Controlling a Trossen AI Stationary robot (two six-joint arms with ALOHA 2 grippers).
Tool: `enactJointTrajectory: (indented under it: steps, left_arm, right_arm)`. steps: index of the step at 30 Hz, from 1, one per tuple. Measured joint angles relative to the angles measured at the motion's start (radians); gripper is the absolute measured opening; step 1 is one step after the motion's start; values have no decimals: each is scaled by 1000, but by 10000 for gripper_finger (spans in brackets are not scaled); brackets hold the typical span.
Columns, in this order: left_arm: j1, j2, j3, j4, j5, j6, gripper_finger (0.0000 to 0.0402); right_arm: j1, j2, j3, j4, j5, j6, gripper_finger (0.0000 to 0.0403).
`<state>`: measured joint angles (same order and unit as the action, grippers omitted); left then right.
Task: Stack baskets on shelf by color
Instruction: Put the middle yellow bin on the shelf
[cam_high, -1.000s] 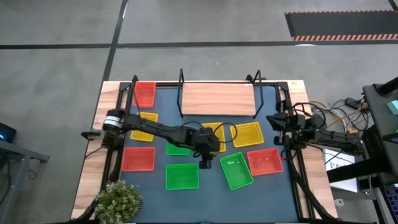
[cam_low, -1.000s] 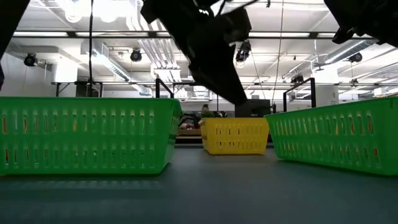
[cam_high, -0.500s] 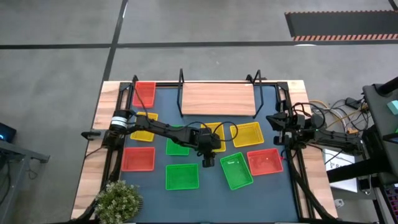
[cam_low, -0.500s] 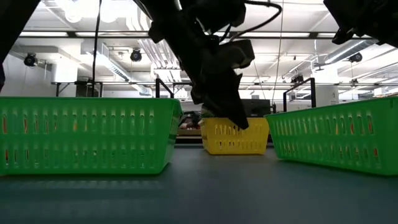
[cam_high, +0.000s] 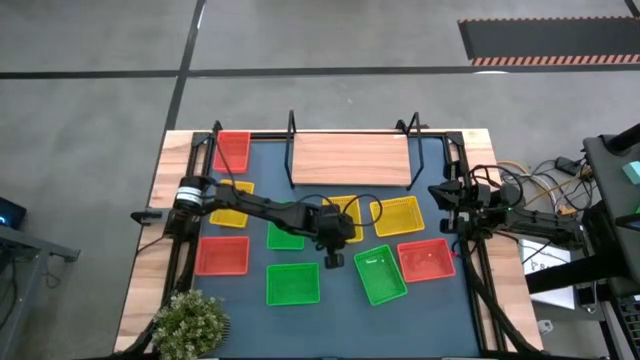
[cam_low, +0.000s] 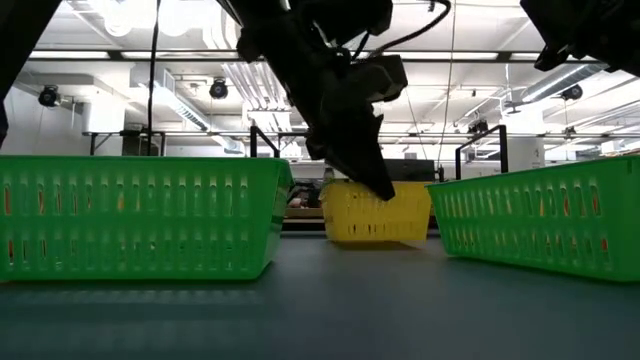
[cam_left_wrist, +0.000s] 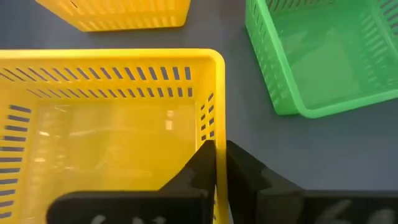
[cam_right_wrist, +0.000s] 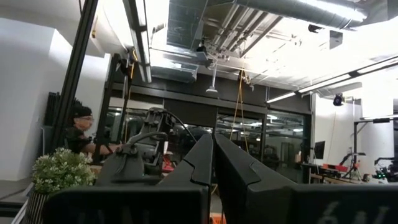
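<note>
Nine mesh baskets lie on the blue tabletop: yellow ones (cam_high: 397, 217) (cam_high: 230, 205), green ones (cam_high: 293, 283) (cam_high: 380, 275) (cam_high: 285, 238), red ones (cam_high: 232, 150) (cam_high: 222, 255) (cam_high: 427, 260). My left gripper (cam_high: 335, 240) is shut on the middle yellow basket (cam_left_wrist: 112, 137), which also shows in the low view (cam_low: 378, 213). The wooden shelf (cam_high: 350, 160) stands bare at the far edge. My right gripper (cam_high: 447, 195) waits shut at the table's right side, touching nothing. My left gripper pinches the yellow basket's near side wall (cam_left_wrist: 219, 118) at its rim, one finger (cam_left_wrist: 202, 158) inside the basket and one (cam_left_wrist: 242, 165) outside. The fingers come from above, pointing down. In the low view the basket sits tilted, one side a little off the table.
A potted plant (cam_high: 190, 320) stands at the near left corner. Black frame posts (cam_high: 190, 170) (cam_high: 465, 170) run along the left and right sides. Another yellow basket and a green one (cam_left_wrist: 323, 56) lie close beside the held basket.
My left gripper has gone down and a little toward the far edge onto the middle yellow basket. The basket, flat on the table before, now sits tilted with its bottom slightly raised.
</note>
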<state>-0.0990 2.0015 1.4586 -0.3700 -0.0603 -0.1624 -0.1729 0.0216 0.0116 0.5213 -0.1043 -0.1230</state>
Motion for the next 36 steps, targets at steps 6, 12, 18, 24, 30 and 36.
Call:
enactJointTrajectory:
  steps: [6,12,18,24,30,36]
  left_arm:
    - [0,-84,41,-78,-55,149,1]
    - [11,-192,41,-120,-172,332,1]
    - [98,-242,24,-138,-208,469,0]
    - [231,-238,-26,-135,-191,570,0]
    - [345,-238,-81,-101,-181,592,0]
    - [398,-238,-97,-90,-170,622,0]
  right_arm:
    - [0,0,0,1,0,0,9]
    - [0,0,0,1,0,0,9]
    - [0,0,0,0,0,0,9]
    - [0,0,0,0,0,0,9]
    - [0,1,0,-10,0,-1,9]
    - [0,1,0,-25,0,0,9]
